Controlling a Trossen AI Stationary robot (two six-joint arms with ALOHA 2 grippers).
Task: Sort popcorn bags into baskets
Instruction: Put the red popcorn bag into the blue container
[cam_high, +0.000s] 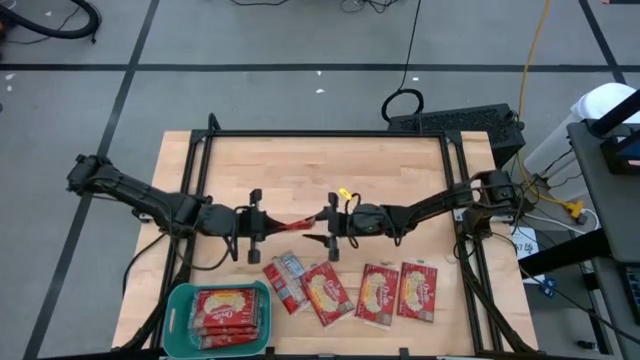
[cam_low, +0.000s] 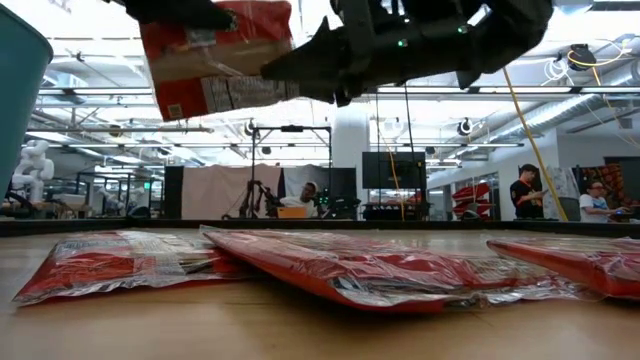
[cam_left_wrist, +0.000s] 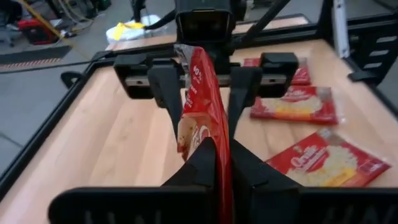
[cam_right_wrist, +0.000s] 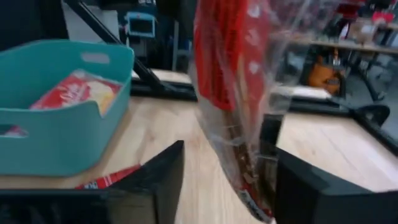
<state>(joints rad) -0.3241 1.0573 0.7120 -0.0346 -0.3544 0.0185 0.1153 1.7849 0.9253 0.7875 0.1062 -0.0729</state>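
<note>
One red popcorn bag (cam_high: 291, 224) hangs in the air over the middle of the table, stretched between my two grippers. My left gripper (cam_high: 266, 222) is shut on its left end. My right gripper (cam_high: 318, 226) is open; its fingers (cam_left_wrist: 169, 93) stand on either side of the bag's right end (cam_right_wrist: 231, 106), and I cannot tell whether they touch it. The teal basket (cam_high: 180, 300) sits at the near left corner with popcorn bags (cam_high: 232, 312) lying flat inside. Several more bags (cam_high: 325, 292) lie flat on the table near its front edge. My left gripper pinches the bag's left end (cam_left_wrist: 219, 163) between its two fingers, coming level from the table's left side. The bag is lifted clear of the table, stands on edge and reaches out toward my right gripper.
The basket (cam_right_wrist: 62, 118) is to the near left of the held bag. The loose bags (cam_low: 330, 268) lie in a row along the near edge, right of the basket. A black frame (cam_high: 330, 134) runs around the table. Bare wood lies beyond the grippers (cam_high: 330, 170). People sit in the room behind.
</note>
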